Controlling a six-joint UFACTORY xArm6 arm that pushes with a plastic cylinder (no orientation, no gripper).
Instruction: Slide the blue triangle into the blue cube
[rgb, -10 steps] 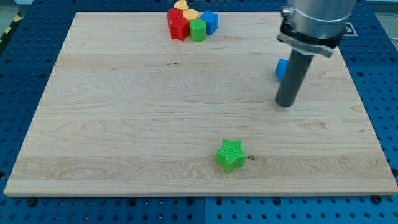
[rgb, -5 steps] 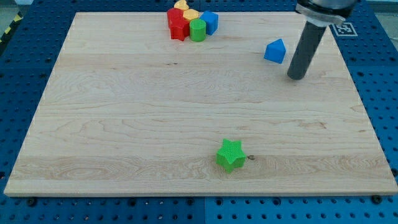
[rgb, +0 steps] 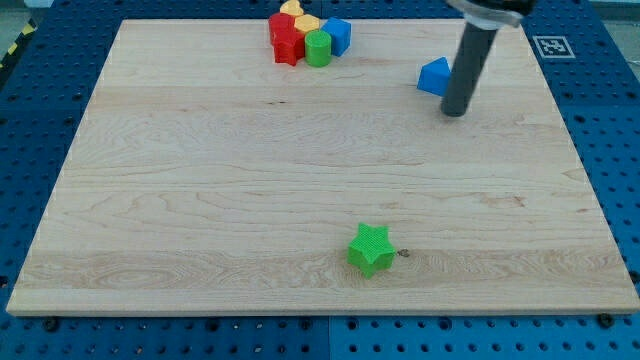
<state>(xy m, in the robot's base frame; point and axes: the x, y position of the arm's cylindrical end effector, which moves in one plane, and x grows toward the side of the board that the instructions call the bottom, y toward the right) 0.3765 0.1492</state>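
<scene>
The blue triangle (rgb: 434, 76) lies on the wooden board (rgb: 250, 190) at the upper right. My tip (rgb: 454, 112) rests on the board just right of and slightly below the triangle, the rod touching or nearly touching its right side. The blue cube (rgb: 338, 35) sits at the top centre, at the right end of a cluster of blocks, well to the left of the triangle.
The cluster at the top holds a red block (rgb: 285, 38), a green cylinder (rgb: 318, 47) and a yellow block (rgb: 298, 15) next to the blue cube. A green star (rgb: 371, 249) lies near the view's bottom centre.
The rod swung from below the triangle to its right, then moved left against it. The blue triangle has shifted up and to the left, toward the cluster.
</scene>
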